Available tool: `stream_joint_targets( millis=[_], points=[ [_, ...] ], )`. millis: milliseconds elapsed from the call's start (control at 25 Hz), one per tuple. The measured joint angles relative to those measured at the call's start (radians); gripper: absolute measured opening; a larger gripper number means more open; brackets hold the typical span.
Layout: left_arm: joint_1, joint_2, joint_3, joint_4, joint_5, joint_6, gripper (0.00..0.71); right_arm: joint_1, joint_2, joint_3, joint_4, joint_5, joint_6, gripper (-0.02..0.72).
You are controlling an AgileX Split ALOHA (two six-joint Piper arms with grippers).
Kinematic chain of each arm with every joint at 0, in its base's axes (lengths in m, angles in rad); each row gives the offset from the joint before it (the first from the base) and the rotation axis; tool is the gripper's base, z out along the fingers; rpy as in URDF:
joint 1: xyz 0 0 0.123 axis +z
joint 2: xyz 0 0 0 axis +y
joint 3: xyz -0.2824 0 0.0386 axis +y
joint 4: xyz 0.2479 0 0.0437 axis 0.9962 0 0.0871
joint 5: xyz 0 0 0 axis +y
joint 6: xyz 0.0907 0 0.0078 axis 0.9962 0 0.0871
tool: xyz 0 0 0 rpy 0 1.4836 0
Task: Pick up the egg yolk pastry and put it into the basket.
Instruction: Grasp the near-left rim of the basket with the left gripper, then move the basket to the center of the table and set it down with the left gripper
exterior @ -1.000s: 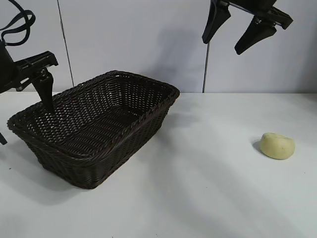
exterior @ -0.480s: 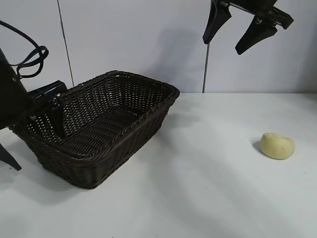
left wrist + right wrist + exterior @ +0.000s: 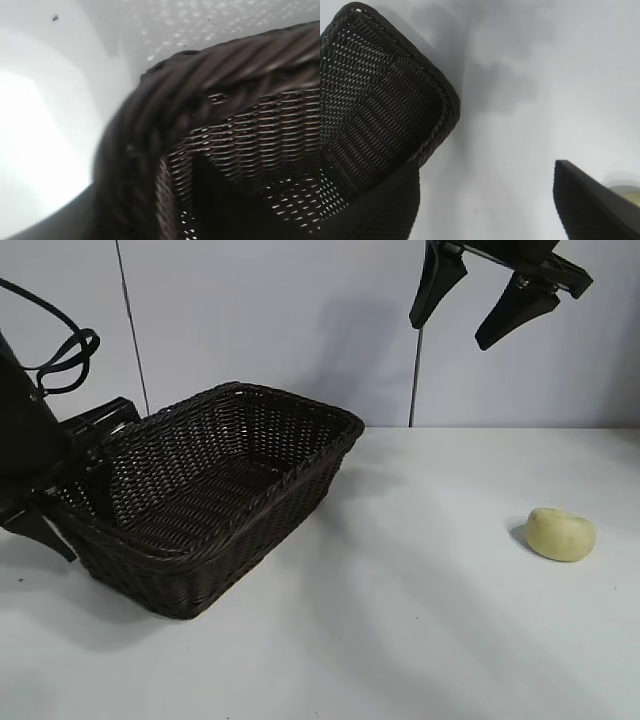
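The basket (image 3: 215, 495) is a large rectangular tub of dark brown woven wicker with a braided rim and sloping sides, standing on the smooth white tabletop (image 3: 420, 640) toward the left of the exterior view. The egg yolk pastry (image 3: 560, 534) is a small pale yellow rounded lump with a matte skin, lying on the tabletop well apart from the basket, over at the right.

The left gripper (image 3: 70, 505) is down at the basket's left end, one black finger inside against the wicker wall and one outside it, so the rim sits between them; the fingers stand narrowly apart, and whether they actually press the wicker cannot be told. The right gripper (image 3: 485, 300) hangs high at the top of the exterior view, its two black tapered fingers spread wide with nothing between them.

The left wrist view shows the thick braided rim (image 3: 150, 130) in close detail, with the finer open weave below it and light showing through the gaps, which the exterior view does not resolve. The right wrist view looks down on one rounded corner of the basket and only a pale sliver of the pastry at its edge, behind a dark finger (image 3: 590, 200).
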Motion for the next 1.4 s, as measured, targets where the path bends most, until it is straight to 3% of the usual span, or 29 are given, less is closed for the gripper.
stream_joint_targets(
  millis=[200, 640, 1040, 1400],
  points=[
    [0.002, 0.0, -0.001, -0.012, -0.018, -0.006, 0.106, 0.0, 0.0, 0.0, -0.001, 0.0, 0.0, 0.538],
    [0.005, -0.049, -0.001, -0.031, 0.032, 0.038, 0.103, 0.0, 0.0, 0.0, -0.001, 0.0, 0.0, 0.538],
    [0.137, -0.062, -0.056, -0.193, 0.16, 0.43, 0.103, 0.0, 0.0, 0.0, -0.001, 0.0, 0.0, 0.538],
    [0.151, -0.01, -0.235, -0.196, 0.311, 0.625, 0.103, 0.0, 0.0, 0.0, -0.001, 0.0, 0.0, 0.538]
  ],
)
